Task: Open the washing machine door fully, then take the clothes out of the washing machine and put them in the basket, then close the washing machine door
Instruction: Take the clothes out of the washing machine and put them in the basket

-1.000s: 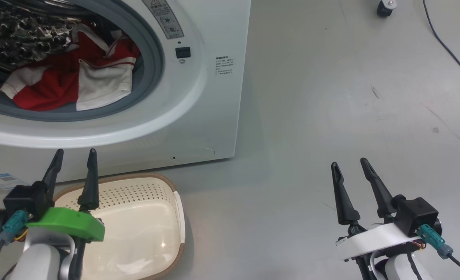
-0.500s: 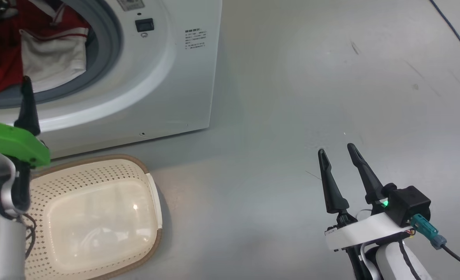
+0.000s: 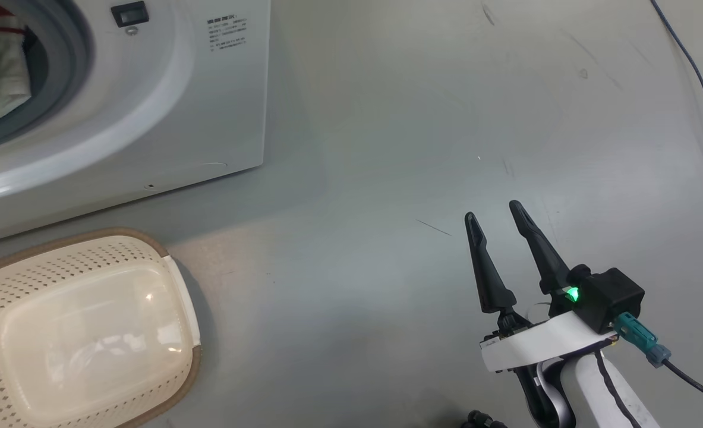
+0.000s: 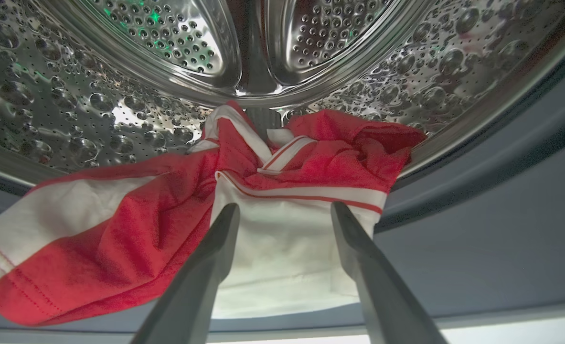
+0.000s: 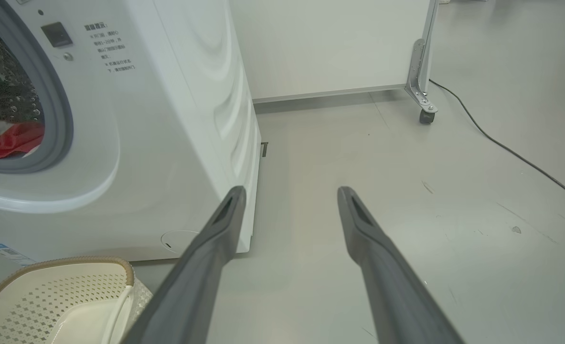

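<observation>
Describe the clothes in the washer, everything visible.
The clothes are soft red fabric with white panels and white stripe trim, crumpled in one heap low in the perforated steel drum, their front edge spilling onto the grey gasket. They are not yet taken out and not gripped: the left gripper is open, with its fingers pointing at a white panel and straddling it. Whether they touch it I cannot tell.

Washer front panel, block of small dark print in several lines, characters too small to read, blue label at lower edge, wording illegible.
</observation>
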